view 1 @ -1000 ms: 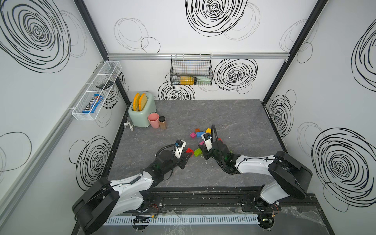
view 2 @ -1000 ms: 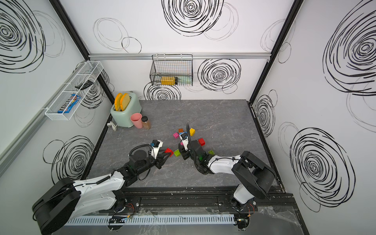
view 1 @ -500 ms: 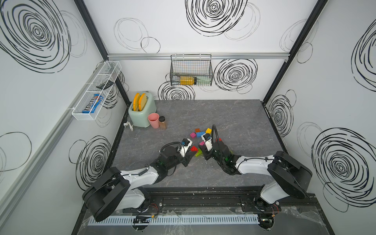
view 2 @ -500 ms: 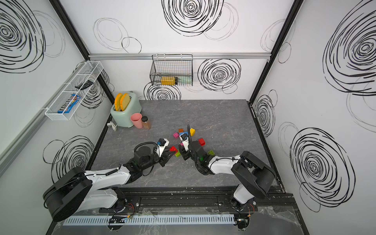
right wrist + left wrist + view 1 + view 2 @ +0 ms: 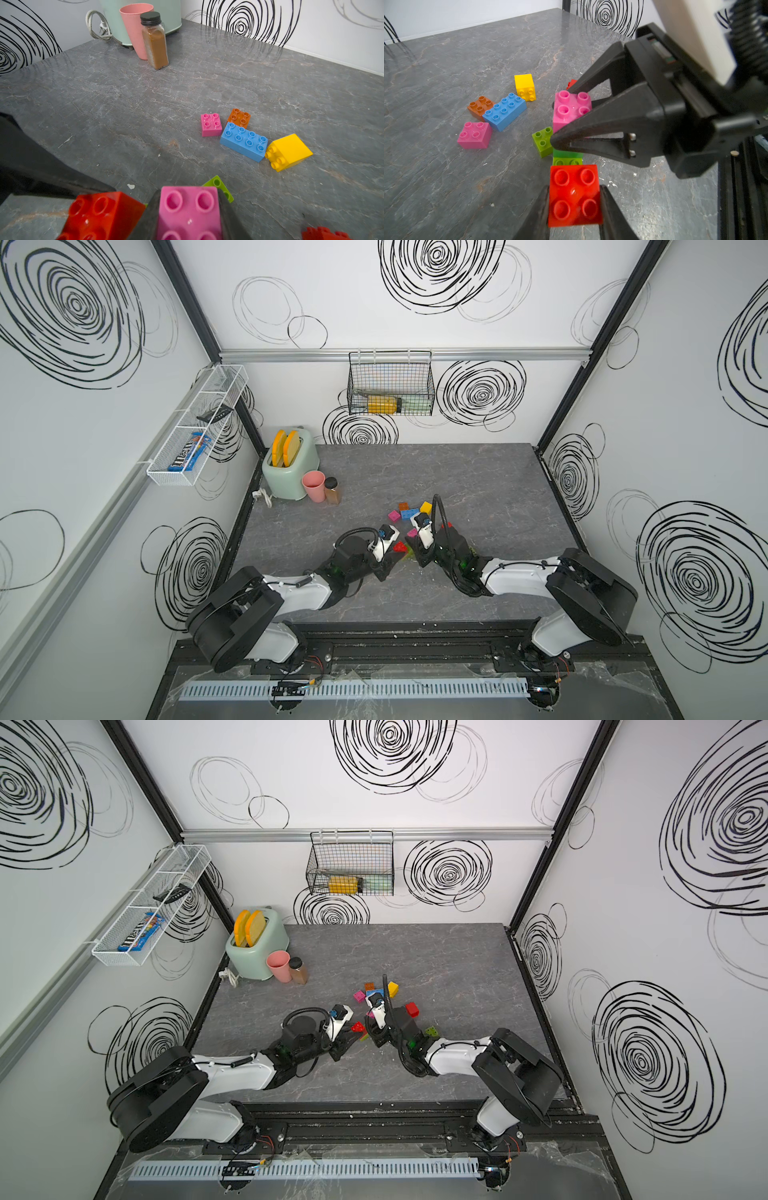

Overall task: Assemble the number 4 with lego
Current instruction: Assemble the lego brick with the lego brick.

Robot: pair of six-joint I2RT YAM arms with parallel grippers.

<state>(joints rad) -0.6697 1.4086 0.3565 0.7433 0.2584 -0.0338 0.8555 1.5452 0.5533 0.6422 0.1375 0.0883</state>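
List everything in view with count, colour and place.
table: one, grey marbled, under everything
toaster: one, mint green, back left corner
cup: one, pink, beside toaster
spice bottle: one, brown, beside cup
wire basket: one, black, back wall
wire shelf: one, white, left wall
loose bricks: four; pink, orange, blue, yellow; clustered mid-table
lime bricks: at least two, lime, nearer the robot
spare red brick: one, red, right of that cluster
left gripper: one, black, shut on red brick
right gripper: one, black, shut on pink brick
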